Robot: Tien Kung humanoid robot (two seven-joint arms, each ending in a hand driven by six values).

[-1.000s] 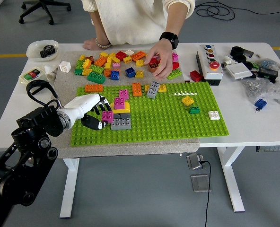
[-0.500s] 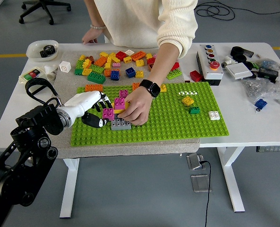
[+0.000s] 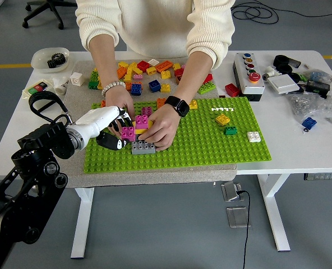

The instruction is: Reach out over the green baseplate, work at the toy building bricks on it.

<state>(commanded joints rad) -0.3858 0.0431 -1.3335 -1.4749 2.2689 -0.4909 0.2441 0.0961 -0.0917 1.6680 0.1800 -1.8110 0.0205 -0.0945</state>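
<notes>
The green baseplate [image 3: 211, 145] lies on a grey mat in mid-table. My left hand [image 3: 113, 132], white with black fingers, hovers over its left part, fingers holding a pink brick [image 3: 128, 133]. A person's hand with a bead bracelet [image 3: 119, 101] comes down over my fingertips. The person's other hand, wearing a watch [image 3: 156, 126], rests on a small stack: a pink brick [image 3: 142, 120] on a yellow one, with a grey brick [image 3: 143, 147] in front. Further right on the plate sit a yellow brick [image 3: 222, 119], a small green brick [image 3: 230, 130] and a white brick [image 3: 254, 136].
A pile of loose coloured bricks [image 3: 155, 72] lies behind the baseplate. A button box [image 3: 248, 75] and a red brick [image 3: 231, 89] stand at the right, with plastic bags [image 3: 317, 103] and a blue brick [image 3: 309, 123] beyond. A white bowl [image 3: 50, 59] sits far left.
The person's watch hand moved from the loose pile onto the brick stack. The bracelet hand then came from the table's far edge down over my left hand, which has barely moved.
</notes>
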